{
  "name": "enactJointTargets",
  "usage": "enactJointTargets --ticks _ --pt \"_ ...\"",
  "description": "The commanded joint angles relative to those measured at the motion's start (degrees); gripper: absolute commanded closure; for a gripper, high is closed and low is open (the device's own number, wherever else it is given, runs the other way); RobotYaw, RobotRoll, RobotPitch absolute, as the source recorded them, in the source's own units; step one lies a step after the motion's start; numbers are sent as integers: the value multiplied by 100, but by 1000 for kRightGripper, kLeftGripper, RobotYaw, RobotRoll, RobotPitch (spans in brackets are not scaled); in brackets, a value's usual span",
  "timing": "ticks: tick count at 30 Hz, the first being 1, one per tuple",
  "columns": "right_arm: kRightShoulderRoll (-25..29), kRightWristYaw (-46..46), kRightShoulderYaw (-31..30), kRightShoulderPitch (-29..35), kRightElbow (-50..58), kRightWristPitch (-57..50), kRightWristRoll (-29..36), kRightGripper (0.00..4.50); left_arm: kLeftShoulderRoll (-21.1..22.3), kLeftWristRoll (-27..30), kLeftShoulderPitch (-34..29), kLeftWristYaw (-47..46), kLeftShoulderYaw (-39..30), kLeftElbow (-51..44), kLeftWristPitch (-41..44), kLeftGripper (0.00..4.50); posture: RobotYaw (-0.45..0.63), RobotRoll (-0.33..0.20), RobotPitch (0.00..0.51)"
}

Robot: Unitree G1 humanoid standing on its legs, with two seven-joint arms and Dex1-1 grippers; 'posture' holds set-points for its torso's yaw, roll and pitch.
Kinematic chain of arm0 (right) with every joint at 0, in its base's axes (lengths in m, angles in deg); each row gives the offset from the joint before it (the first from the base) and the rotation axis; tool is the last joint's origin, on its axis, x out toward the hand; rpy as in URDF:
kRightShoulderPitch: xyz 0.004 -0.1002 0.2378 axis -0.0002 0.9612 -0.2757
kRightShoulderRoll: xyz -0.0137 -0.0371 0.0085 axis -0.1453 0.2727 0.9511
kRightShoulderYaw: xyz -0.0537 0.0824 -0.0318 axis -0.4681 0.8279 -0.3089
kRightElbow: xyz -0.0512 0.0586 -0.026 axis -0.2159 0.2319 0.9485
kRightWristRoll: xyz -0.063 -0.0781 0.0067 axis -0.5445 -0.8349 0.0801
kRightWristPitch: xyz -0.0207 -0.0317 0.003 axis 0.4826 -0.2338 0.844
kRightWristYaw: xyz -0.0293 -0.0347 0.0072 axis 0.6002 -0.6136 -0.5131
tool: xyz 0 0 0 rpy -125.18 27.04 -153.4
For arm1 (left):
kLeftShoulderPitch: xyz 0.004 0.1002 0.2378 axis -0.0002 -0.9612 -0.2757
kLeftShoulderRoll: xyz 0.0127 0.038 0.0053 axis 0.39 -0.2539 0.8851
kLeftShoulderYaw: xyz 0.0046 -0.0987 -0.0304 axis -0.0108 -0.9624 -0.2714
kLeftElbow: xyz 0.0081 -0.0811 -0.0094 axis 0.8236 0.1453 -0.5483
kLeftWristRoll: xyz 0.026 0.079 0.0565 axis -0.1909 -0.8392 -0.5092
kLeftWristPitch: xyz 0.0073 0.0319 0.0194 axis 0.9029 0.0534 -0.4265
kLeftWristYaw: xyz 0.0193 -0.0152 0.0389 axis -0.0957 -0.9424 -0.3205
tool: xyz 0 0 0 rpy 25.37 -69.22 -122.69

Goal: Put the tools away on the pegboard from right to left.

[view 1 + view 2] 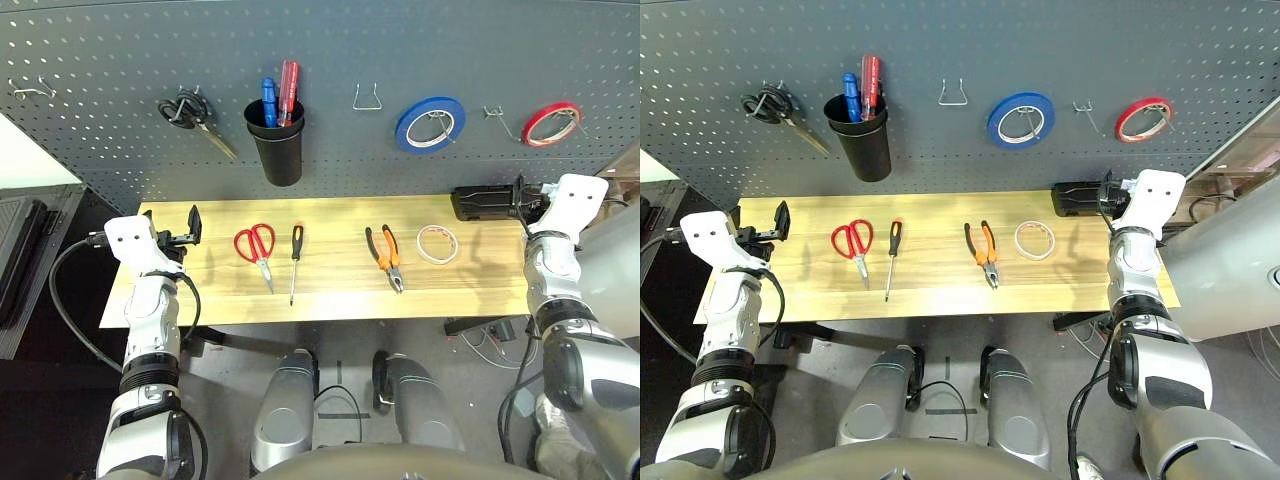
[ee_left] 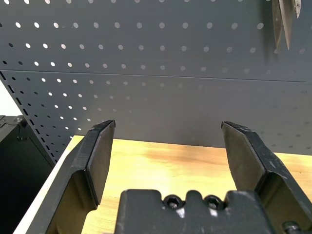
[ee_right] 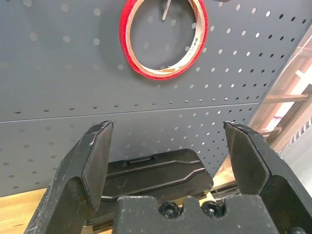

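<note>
left gripper (image 2: 168, 151): fingers wide, nothing between | right gripper (image 3: 168, 151): fingers wide, black case (image 3: 151, 178) just beyond | pliers (image 1: 386, 256): on table (image 1: 330, 295)

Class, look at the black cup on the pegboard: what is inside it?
In the black cup on the pegboard stand a blue handle and a red handle. Their lower parts are hidden by the cup wall, so the tips cannot be seen.

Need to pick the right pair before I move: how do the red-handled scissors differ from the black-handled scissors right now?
The red-handled scissors lie flat on the wooden table, blades toward the robot; the black-handled scissors already hang from a hook on the pegboard, blades slanting down to the right. Handles differ: red against black. Both are closed, and neither is touched by a gripper.
</note>
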Motion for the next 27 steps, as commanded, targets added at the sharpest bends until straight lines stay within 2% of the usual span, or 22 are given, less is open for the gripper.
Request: enactJointTargets --ticks 1,7,13,18,23,27 --pt "107 59 -79 144 -30 0 -88 0 -65 113 -67 264 128 -67 103 40 279 0 177" --pt "294 171 -209 146 -14 -228 -215 0 -123 334 -286 920 438 -704 614 40 269 0 186" --pt "563 665 -421 99 18 -598 -336 0 -131 491 -501 1516 821 -1370 1214 40 259 0 198" --pt "673 1354 -457 70 80 -588 -280 0 -117 473 -711 1950 1249 -1920 1671 40 255 0 209" --pt "999 2140 -1015 -62 37 -979 -749 0 -28 317 -914 2271 1706 -2395 2052 40 255 0 217" --pt "1090 2934 -1183 -216 -53 -1373 -709 0 66 251 -1016 2391 1918 -2639 2260 40 261 0 220"
